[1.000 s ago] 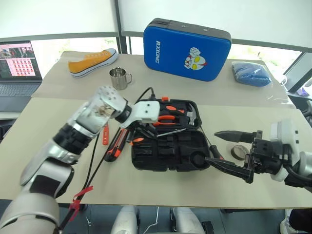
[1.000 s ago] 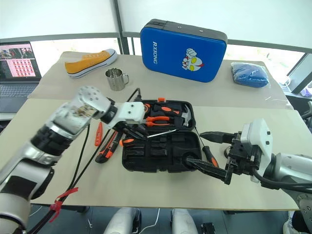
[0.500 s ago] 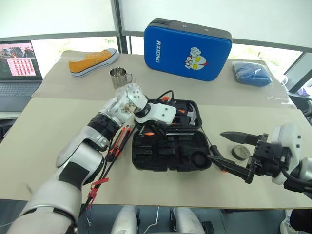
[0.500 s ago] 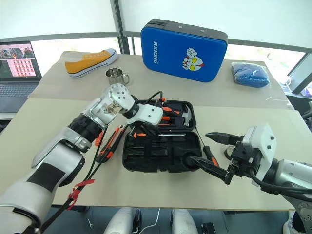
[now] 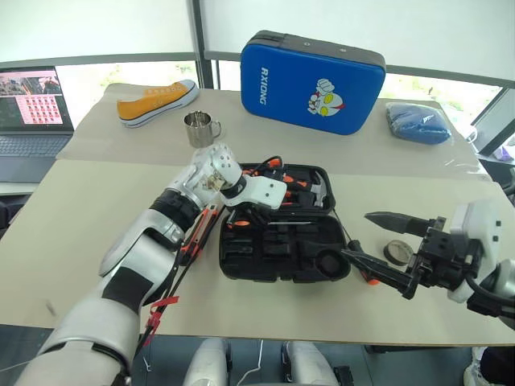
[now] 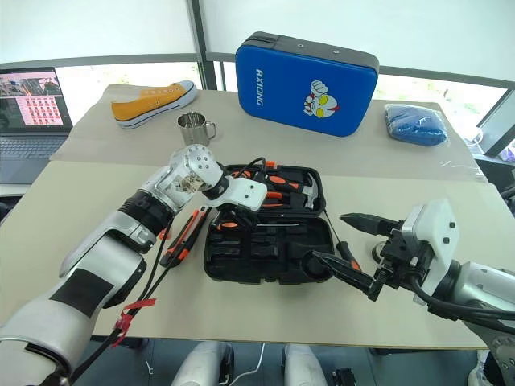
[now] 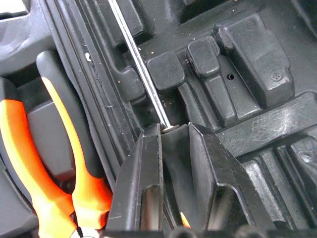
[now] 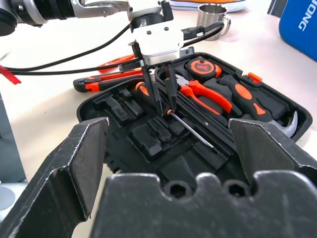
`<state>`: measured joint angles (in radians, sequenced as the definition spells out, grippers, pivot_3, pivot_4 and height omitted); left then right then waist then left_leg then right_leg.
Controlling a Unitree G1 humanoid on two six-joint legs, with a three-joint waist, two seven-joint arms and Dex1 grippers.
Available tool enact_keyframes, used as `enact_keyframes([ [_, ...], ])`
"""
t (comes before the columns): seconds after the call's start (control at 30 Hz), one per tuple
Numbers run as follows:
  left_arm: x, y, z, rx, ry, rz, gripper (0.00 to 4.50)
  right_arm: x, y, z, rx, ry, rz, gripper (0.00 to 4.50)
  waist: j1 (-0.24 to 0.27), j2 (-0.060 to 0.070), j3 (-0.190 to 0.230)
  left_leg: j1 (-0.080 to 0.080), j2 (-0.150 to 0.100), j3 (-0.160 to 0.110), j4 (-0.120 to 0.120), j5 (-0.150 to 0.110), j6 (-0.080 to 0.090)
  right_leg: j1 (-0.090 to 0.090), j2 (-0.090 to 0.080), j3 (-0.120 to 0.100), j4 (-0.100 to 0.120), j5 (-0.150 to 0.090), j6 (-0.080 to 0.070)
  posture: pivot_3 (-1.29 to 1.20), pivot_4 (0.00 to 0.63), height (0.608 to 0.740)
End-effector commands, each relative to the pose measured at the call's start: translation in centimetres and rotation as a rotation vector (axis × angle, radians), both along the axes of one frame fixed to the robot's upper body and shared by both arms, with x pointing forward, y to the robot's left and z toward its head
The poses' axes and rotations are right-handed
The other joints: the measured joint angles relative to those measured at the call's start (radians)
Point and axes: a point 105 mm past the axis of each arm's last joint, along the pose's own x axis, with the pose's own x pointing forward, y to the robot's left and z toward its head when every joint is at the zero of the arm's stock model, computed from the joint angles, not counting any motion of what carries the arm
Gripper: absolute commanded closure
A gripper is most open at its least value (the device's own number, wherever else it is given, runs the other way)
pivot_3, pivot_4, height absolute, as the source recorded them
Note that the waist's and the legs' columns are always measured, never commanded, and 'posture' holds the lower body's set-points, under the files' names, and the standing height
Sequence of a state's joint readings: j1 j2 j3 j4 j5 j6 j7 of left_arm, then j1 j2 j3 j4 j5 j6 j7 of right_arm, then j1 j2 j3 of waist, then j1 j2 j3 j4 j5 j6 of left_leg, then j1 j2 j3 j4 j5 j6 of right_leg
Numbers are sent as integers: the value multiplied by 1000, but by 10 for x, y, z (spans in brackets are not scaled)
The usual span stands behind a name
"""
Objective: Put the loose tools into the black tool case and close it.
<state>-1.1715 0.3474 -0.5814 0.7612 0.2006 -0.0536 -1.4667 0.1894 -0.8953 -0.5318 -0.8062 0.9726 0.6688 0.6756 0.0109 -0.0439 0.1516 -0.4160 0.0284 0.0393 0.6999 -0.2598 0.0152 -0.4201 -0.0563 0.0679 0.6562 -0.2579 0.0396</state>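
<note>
A pale beige table (image 5: 72,217) fills most of the head views, with a second strip of the same tabletop behind it and bright windows along the top. At the upper left sits an open laptop (image 5: 32,112); right of it lie a yellow sneaker (image 5: 155,101) and a steel mug (image 5: 199,129), then the blue zip case (image 5: 320,79) stands at upper centre and a blue cloth bundle (image 5: 416,122) lies at upper right. Left of centre, the utility knife (image 5: 191,241) lies on the table just beside the black tool case (image 5: 282,249), which lies open in the middle with pliers (image 8: 208,96) and a hammer (image 8: 277,111) in its far half. The left gripper (image 8: 162,96) points down into the case, its fingers slightly parted around the handle end of a screwdriver (image 7: 141,69) whose shaft lies along a slot; whether they press on it I cannot tell. At lower right, the right gripper (image 5: 385,245) hangs over the table with jaws spread wide and empty, a second screwdriver (image 5: 364,273) below it and the tape roll (image 5: 396,252) just beside. Since a second ago the left arm has reached further in over the case and its fingers have loosened, while the right gripper has stayed put.
</note>
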Motion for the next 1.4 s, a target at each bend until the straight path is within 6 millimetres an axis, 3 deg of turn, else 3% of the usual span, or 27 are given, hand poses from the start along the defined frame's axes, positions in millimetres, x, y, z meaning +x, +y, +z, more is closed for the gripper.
enact_keyframes([
  [0.03,0,-4,26,-63,-25,-3,1770,-2,2,8,-5,-30,22,0,0,0,0,0,0,0,0,0,0,0,0,0,0,0,0,0,150,739],
  [0.17,1,-2,38,-115,-36,13,1770,0,3,7,-5,-28,26,0,-1,0,0,0,0,0,0,0,0,-1,0,0,0,0,0,0,150,739],
  [0.27,2,6,36,-112,-43,34,2529,1,3,7,-4,-27,27,0,-2,0,0,0,0,0,0,0,0,-1,0,0,1,0,0,0,150,739],
  [0.43,-2,28,23,-53,-27,42,4429,2,2,6,-10,-26,26,0,-6,0,0,0,0,0,0,0,0,-1,0,0,1,0,0,0,150,739],
  [0.6,-7,33,18,-41,-10,44,4470,3,2,6,-12,-25,26,0,-1,0,0,0,1,-1,1,0,0,0,0,0,1,0,0,0,150,739],
  [0.87,-1,15,13,-55,-36,74,4470,3,2,4,-11,-21,26,0,0,0,0,0,0,-1,1,0,0,0,0,0,1,0,0,0,150,739],
  [1.07,3,12,11,-34,-76,53,4470,2,1,4,-9,-21,22,0,0,0,0,0,0,-1,1,0,0,0,0,0,1,0,0,0,150,739],
  [1.4,0,9,-12,37,-91,-10,4470,3,0,1,-2,-17,11,0,2,1,-1,1,0,-1,1,0,0,2,0,0,1,0,0,0,150,739],
])
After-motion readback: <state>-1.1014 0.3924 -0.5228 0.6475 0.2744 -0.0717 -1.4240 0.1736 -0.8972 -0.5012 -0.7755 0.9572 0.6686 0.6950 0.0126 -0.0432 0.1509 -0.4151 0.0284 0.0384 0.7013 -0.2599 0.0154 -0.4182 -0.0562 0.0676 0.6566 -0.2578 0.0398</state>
